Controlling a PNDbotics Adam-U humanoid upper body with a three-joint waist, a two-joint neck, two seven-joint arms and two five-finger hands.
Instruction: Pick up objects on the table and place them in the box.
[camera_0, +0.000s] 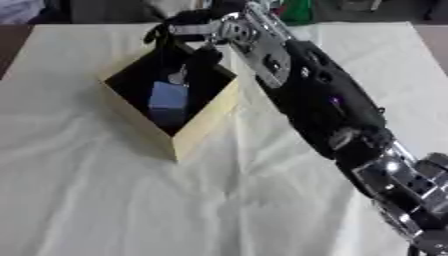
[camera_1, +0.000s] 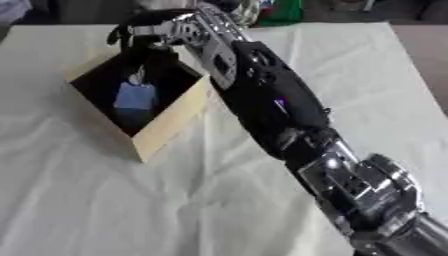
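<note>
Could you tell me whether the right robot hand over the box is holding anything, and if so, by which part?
It cannot be told. The right robot hand reaches into the wooden box, fingers pointing down above a blue object, but any contact is hidden in the dark interior.

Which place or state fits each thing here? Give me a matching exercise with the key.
Things:
1. right hand
2. blue object
3. box
4. tablecloth

States:
A. covers the table, wrinkled
B. lies inside the box
C. hangs over the box's far corner, fingers pointing down
D. stands open on the cloth, pale walls, dark inside

Pairs: 1-C, 2-B, 3-D, 4-A
</note>
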